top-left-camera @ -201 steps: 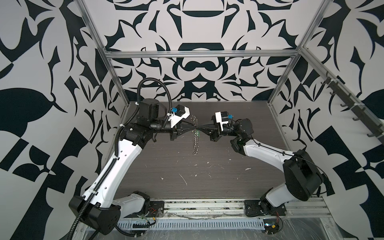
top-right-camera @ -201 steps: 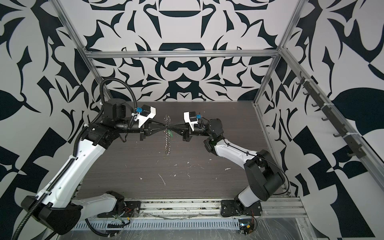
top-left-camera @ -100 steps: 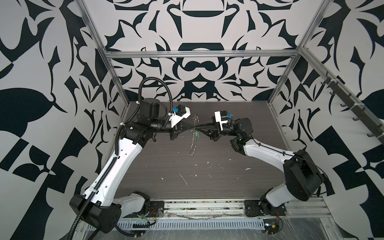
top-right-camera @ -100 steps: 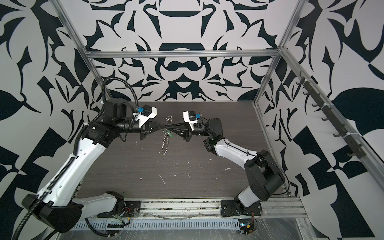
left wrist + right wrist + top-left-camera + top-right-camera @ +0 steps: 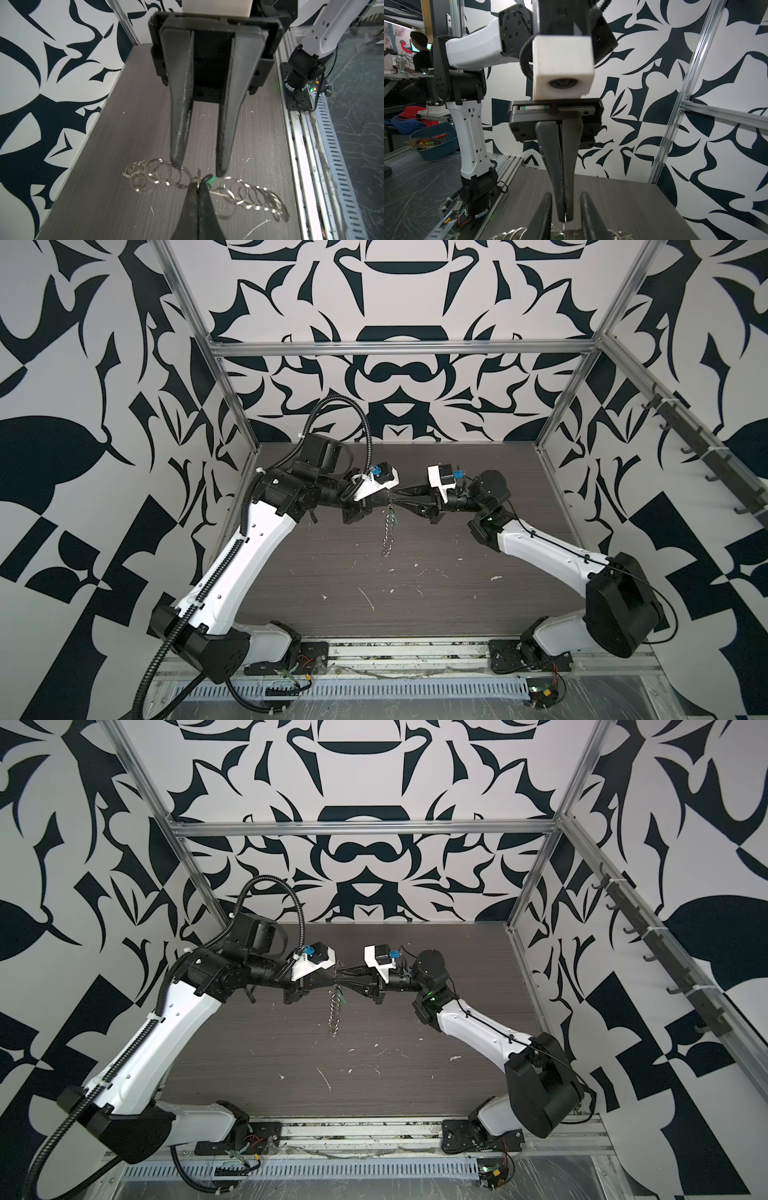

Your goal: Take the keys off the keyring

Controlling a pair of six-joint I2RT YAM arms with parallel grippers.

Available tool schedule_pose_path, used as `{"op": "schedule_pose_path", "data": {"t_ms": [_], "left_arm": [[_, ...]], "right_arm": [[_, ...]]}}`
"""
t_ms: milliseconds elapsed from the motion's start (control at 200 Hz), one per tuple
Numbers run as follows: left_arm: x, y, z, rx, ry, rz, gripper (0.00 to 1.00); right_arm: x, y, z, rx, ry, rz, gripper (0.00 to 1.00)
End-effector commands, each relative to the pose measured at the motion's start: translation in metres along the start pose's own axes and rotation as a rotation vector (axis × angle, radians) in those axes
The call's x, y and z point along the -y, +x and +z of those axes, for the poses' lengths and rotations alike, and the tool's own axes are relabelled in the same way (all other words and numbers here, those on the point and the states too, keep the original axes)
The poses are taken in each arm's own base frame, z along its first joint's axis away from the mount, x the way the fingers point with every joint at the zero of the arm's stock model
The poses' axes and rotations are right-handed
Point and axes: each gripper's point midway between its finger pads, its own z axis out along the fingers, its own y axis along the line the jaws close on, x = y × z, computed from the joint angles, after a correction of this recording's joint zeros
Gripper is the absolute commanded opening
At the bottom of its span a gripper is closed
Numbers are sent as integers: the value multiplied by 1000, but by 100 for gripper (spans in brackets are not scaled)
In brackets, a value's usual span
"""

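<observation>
Hanging mid-air, keyring (image 5: pixel 387 533) clenched in left gripper (image 5: pixel 197 185); right gripper (image 5: pixel 198 168) released, table (image 5: pixel 415 605) edges distant.

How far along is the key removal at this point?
Done: nothing; the green-tagged keys are on the keyring. In hand: left gripper shut on the keyring, right gripper open at the keys. Left: pulling the keys free.
</observation>
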Motion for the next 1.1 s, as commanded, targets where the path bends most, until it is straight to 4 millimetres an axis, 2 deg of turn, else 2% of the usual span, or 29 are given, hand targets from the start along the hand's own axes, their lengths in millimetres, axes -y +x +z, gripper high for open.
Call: {"op": "schedule_pose_path", "data": {"t_ms": [0, 280, 665, 855, 1095], "left_arm": [[6, -6, -10, -14, 2, 46, 0], [7, -8, -12, -17, 2, 60, 0], [12, -5, -5, -27, 29, 60, 0], [14, -4, -2, -30, 40, 60, 0], [13, -6, -2, -24, 35, 66, 0]], "right_arm": [[0, -19, 2, 17, -25, -60, 25], [-1, -4, 3, -27, -43, -13, 23], [-3, 2, 10, -54, -73, 10, 19], [-5, 8, 11, -82, -83, 12, 12], [-8, 11, 14, -100, -101, 34, 14]]}}
